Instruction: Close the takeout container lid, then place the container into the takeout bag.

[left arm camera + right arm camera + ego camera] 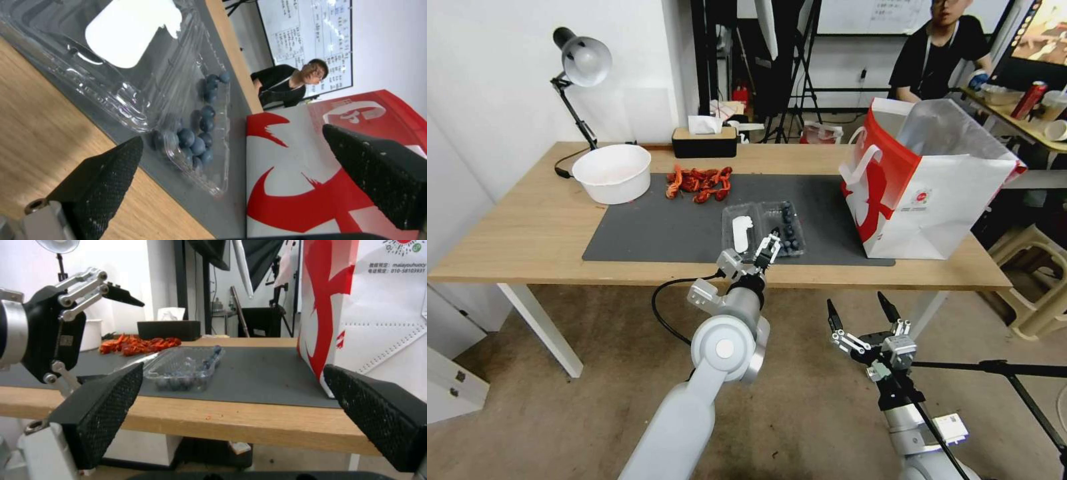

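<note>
While the takeout container lay open on the grey mat, left of the takeout bag, the left gripper hovered spread at its near edge, best sliding under the lid squarely.

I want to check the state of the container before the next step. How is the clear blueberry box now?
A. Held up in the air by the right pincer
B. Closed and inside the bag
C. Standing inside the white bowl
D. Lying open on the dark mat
D: the takeout container lies open on the dark mat, its lid folded flat beside the blueberries.
</note>
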Available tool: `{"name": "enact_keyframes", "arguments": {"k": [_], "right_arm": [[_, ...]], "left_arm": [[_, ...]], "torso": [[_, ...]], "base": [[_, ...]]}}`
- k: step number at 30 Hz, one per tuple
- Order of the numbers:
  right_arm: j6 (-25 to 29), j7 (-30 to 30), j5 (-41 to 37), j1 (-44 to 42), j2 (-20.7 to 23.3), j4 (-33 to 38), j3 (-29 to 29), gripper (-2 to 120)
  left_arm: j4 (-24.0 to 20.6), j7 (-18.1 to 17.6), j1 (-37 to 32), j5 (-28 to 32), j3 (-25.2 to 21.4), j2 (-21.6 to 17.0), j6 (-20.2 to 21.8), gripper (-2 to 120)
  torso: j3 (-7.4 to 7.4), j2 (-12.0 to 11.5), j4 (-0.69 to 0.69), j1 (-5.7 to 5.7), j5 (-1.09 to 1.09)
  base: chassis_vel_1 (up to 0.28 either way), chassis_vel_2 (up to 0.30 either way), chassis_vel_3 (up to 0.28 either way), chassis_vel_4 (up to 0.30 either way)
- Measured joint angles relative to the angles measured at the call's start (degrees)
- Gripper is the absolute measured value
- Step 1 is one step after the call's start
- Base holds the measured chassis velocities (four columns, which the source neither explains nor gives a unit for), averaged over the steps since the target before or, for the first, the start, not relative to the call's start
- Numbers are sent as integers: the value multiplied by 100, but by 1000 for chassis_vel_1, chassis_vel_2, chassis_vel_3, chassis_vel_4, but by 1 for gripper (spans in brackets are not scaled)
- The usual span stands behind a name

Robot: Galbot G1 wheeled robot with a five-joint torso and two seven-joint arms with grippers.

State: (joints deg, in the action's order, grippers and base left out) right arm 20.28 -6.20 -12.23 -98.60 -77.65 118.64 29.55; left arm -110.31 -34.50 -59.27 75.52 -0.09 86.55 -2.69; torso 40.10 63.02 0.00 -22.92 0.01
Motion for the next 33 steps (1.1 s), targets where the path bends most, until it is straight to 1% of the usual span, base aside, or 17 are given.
{"name": "enact_keyframes", "arguments": {"k": [15, 33], "right_arm": [[35, 78, 40, 26, 9, -96, -17, 100], [116, 90, 99, 59, -72, -207, -30, 100]], "left_arm": [[132, -1, 12, 5, -71, 3, 26, 100], [304, 20, 139, 56, -72, 119, 29, 100]], "torso": [[0, 0, 0, 0, 0], [0, 0, 0, 0, 0]], "base": [[0, 0, 0, 0], [0, 0, 0, 0]]}}
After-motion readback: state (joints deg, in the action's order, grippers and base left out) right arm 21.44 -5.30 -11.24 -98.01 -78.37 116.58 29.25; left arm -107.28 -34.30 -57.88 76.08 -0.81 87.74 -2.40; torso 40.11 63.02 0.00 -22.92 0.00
